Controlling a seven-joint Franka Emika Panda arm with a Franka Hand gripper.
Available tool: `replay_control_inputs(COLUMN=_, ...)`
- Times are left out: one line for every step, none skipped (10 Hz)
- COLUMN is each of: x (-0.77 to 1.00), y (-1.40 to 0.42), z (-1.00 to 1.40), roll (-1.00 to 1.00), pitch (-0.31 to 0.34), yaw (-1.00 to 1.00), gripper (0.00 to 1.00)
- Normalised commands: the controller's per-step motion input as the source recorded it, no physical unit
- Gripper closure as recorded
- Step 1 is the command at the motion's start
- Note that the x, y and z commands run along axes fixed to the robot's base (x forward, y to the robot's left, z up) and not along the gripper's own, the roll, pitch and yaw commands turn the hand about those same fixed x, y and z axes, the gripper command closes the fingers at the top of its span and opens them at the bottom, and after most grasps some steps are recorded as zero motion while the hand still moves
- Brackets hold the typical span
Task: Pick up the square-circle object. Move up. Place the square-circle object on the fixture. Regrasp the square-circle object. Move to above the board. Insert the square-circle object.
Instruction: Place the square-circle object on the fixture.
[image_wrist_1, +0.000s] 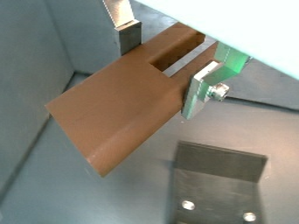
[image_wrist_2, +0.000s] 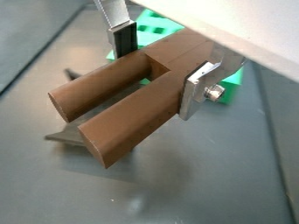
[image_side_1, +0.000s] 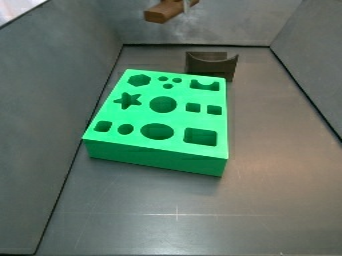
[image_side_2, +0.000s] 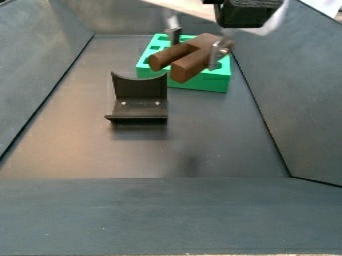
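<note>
Gripper (image_wrist_2: 158, 68) clamps one square-circle object (image_wrist_2: 117, 105) between fingers (image_wrist_2: 201, 90) (two), raised above one fixture (image_side_2: 136, 97), board (image_side_1: 160, 115) beyond.

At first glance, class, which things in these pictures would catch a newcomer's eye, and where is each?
The bright green board with its many cut-out holes stands out most, lying flat on the dark floor. Next comes the brown square-circle object, gripped in the claw and held in the air above the floor, near the board in a side view. The dark fixture stands on the floor apart from the board.
</note>
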Motion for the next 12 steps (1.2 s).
replay_control_inputs(x=1.0, y=-0.23, z=-0.13, roll=-0.01, pitch=-0.008, yaw=1.0, gripper=1.0)
replay_control_inputs(x=1.0, y=-0.2, z=-0.11, roll=-0.02, pitch=0.0, yaw=1.0, gripper=1.0)
replay_control_inputs(x=1.0, y=-0.17, z=-0.1, roll=-0.02, pitch=0.007, yaw=1.0, gripper=1.0)
replay_control_inputs(x=1.0, y=-0.14, z=-0.09, roll=-0.04, pitch=0.02, yaw=1.0, gripper=1.0)
replay_control_inputs(x=1.0, y=-0.11, z=-0.08, roll=-0.05, pitch=0.036, yaw=1.0, gripper=1.0)
replay_control_inputs(x=0.85, y=-0.06, z=-0.05, roll=-0.06, pitch=0.055, yaw=0.68, gripper=1.0)
replay_control_inputs(x=0.73, y=-0.72, z=0.6, roll=-1.0, pitch=0.053, yaw=0.29, gripper=1.0)
replay_control_inputs(x=0.56, y=-0.63, z=0.58, roll=-1.0, pitch=0.067, yaw=0.2, gripper=1.0)
replay_control_inputs(x=0.4, y=-0.35, z=0.42, roll=-1.0, pitch=0.088, yaw=0.18, gripper=1.0)
replay_control_inputs(x=0.21, y=-0.15, z=0.16, roll=-1.0, pitch=0.104, yaw=0.15, gripper=1.0)
replay_control_inputs(x=0.14, y=-0.1, z=0.08, roll=-1.0, pitch=0.108, yaw=0.14, gripper=1.0)
replay_control_inputs(x=0.07, y=-0.03, z=0.05, roll=-1.0, pitch=0.125, yaw=0.12, gripper=1.0)
